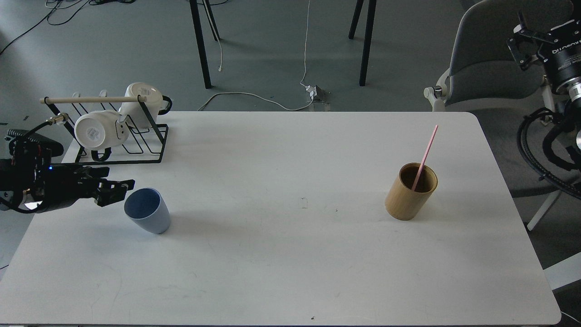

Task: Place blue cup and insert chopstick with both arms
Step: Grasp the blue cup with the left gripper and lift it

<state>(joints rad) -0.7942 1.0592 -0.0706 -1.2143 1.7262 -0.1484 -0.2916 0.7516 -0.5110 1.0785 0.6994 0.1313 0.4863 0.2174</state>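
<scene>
Layout by the left gripper (pixel 119 191)
Cup (pixel 148 210) stands just right of it; holder (pixel 411 191), chopstick (pixel 425 157) inside, far right on desk (pixel 290 272).

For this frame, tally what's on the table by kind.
White mugs: 2, both on the rack
Rack: 1
Blue cup: 1
Tan holder: 1
Pink chopstick: 1, standing in the holder
Total: 6
</scene>
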